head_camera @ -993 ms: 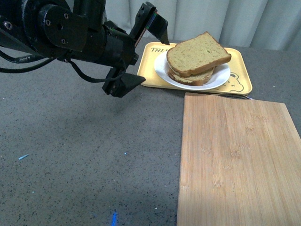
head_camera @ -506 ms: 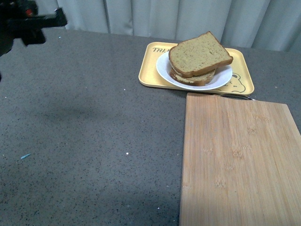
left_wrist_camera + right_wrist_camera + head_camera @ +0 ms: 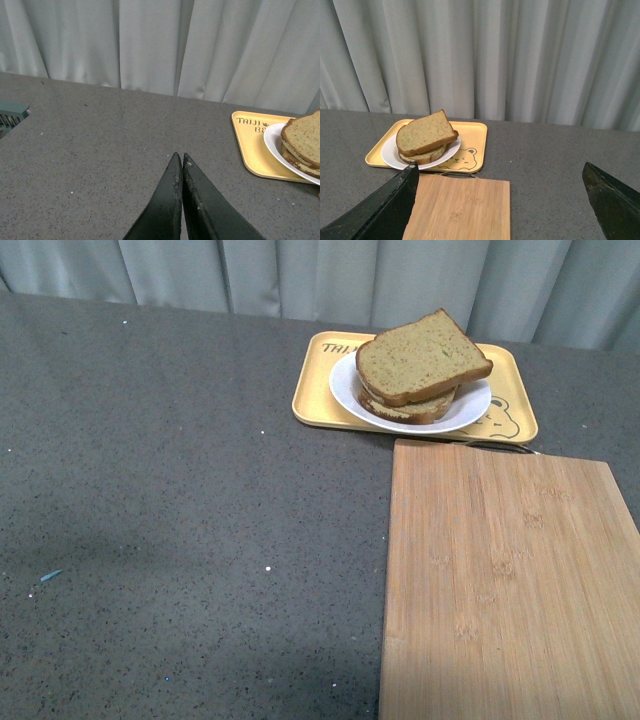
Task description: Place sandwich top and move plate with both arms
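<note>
The sandwich top, a tan speckled slice with a brown crust, lies on the stack of bread on the white plate. It also shows in the right wrist view as sandwich top on the plate, and at the edge of the left wrist view as sandwich top on the plate. Neither arm appears in the front view. My left gripper is shut with nothing in it, well short of the tray. My right gripper is open and empty, hanging back over the table.
The plate stands on a yellow tray with a bear drawing, near the grey curtain. A bamboo cutting board lies in front of the tray, on the right of the dark speckled table.
The left arm, close to the tray a second ago, has drawn away to the left and left the front view. The sandwich and plate have stayed put.
</note>
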You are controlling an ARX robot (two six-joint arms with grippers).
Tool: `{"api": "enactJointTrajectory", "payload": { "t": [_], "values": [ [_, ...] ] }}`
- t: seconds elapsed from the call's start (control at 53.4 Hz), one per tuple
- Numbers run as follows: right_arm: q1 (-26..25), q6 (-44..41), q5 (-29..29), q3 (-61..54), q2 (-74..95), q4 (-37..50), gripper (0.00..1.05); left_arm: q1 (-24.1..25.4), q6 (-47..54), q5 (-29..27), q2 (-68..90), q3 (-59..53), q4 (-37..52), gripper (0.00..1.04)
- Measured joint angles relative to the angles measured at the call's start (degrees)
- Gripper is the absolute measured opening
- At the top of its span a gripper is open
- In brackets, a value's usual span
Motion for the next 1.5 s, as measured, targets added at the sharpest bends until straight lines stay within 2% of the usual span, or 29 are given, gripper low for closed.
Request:
{"api": "enactJointTrajectory", "payload": {
  "t": [0.15, 0.244, 0.319, 0.431, 1.499],
  "values": [
    [0.0, 0.0, 0.0, 0.0, 0.0, 0.0, 0.95, 0.98, 0.09, 1.36, -7.34, -3.08, -4.02, 0.04],
    [0.0, 0.0, 0.0, 0.0, 0.0, 0.0, 0.95, 1.51, 0.2, 1.9, -13.79, -3.56, -10.95, 0.04],
    [0.0, 0.0, -0.02, 0.0, 0.0, 0.0, 0.95, 4.02, 0.26, 5.25, -18.38, -4.52, -13.73, 0.04],
    [0.0, 0.0, 0.0, 0.0, 0.0, 0.0, 0.95, 5.75, 0.24, 5.46, -23.41, -6.08, -17.05, 0.04],
    [0.0, 0.0, 0.0, 0.0, 0.0, 0.0, 0.95, 5.79, 0.26, 5.9, -61.46, -9.27, -50.01, 0.04]
  ]
}}
